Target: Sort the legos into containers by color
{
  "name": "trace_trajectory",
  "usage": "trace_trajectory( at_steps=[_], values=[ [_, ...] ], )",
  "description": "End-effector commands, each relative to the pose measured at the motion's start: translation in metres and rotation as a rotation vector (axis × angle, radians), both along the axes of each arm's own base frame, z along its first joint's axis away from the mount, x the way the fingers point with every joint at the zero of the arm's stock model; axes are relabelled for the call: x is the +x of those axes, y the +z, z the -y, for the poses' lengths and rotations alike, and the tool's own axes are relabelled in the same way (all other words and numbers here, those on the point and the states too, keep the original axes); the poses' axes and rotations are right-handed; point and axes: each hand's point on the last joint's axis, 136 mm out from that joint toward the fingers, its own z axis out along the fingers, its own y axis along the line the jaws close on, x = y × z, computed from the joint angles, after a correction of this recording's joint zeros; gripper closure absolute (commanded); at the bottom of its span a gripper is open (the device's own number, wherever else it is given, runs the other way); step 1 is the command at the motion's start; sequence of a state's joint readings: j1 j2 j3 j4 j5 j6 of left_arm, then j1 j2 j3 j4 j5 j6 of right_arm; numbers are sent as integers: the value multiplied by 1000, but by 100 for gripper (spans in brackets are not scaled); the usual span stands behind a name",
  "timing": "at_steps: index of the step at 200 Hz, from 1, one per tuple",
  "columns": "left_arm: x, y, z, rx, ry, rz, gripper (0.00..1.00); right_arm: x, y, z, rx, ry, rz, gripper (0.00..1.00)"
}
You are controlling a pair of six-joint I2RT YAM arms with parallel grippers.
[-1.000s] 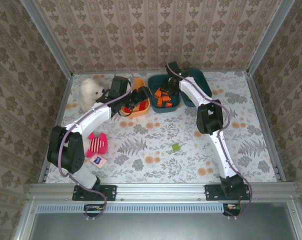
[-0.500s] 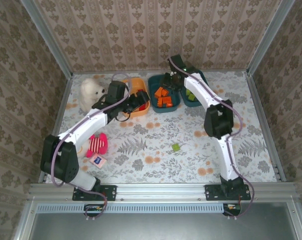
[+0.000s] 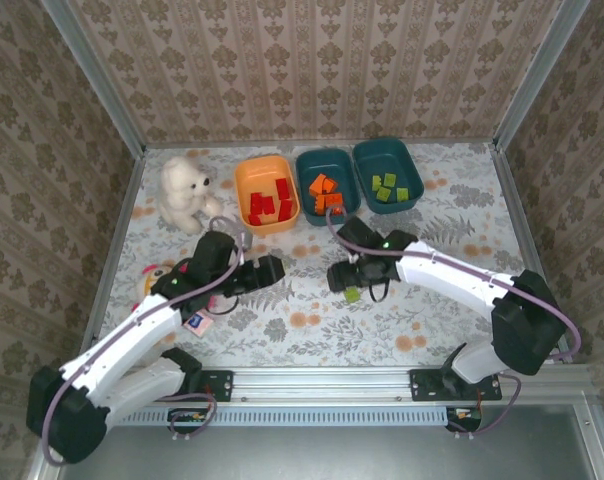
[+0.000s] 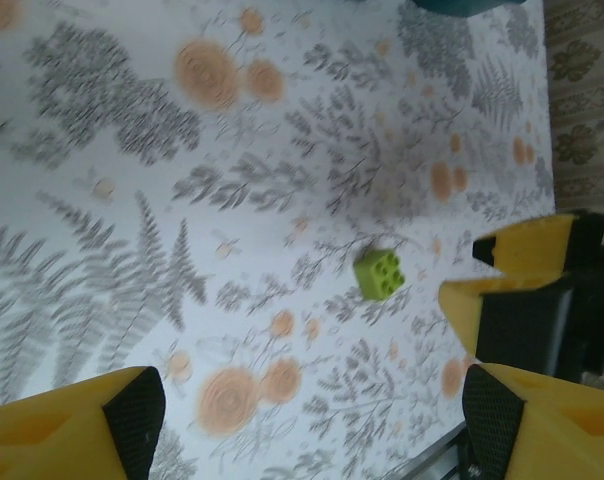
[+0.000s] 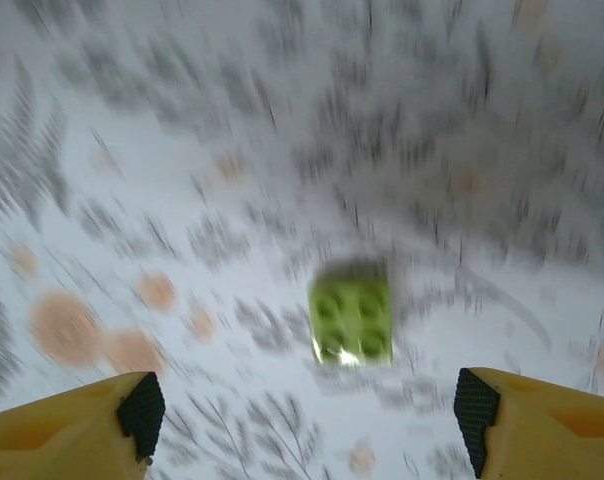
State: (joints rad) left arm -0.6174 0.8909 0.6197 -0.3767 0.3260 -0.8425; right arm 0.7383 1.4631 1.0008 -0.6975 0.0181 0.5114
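Observation:
One lime green lego (image 3: 353, 294) lies alone on the floral table (image 3: 282, 330). My right gripper (image 3: 348, 279) hovers open just above it. In the right wrist view the brick (image 5: 351, 318) sits blurred ahead of the open gripper (image 5: 309, 425), not between the fingers. My left gripper (image 3: 270, 269) stands open and empty to the brick's left. Its wrist view shows the brick (image 4: 379, 273) ahead and the right gripper's yellow fingers (image 4: 522, 290) beside it. At the back, the orange tub (image 3: 244, 170) holds red legos (image 3: 267, 205), the middle teal tub (image 3: 327, 165) orange legos (image 3: 327, 192), the right teal tub (image 3: 387, 158) green legos (image 3: 384, 188).
A white teddy bear (image 3: 185, 190) sits at the back left beside the orange tub. A pink plush doll (image 3: 154, 284) and a small card (image 3: 195, 322) lie near the left arm. Patterned walls enclose the table on three sides.
Both arms have drawn back from the tubs toward the near middle of the table. The right gripper has opened and now hangs over the lone green brick. The left gripper left the orange tub.

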Motion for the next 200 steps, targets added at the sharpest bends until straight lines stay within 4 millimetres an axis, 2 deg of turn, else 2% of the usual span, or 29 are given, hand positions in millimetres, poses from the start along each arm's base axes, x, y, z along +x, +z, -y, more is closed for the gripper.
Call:
trace_trajectory(
  at_steps=[1,24,55,96,128,176,191,200],
  values=[
    [-11,-8,-13,15,37,-20,18,-17,-10,9,-28,19,-24,18],
    [-13,-8,-16,7,51,-15,18,-20,-27,6,-54,43,-57,18],
    [-11,-3,-15,0,55,-1,18,-8,-40,1,-85,53,-53,20],
    [-13,1,-16,-1,56,11,17,5,-58,4,-122,29,-66,31],
    [-15,2,-17,-8,66,15,18,11,-68,-2,-137,48,-82,41],
    [-14,3,-15,-14,69,25,18,16,-67,-1,-154,49,-78,64],
    [-13,4,-14,-16,66,30,18,21,-53,-1,-146,43,-51,67],
    [-12,6,-13,-19,67,34,18,29,-37,1,-134,26,-19,68]
  ],
)
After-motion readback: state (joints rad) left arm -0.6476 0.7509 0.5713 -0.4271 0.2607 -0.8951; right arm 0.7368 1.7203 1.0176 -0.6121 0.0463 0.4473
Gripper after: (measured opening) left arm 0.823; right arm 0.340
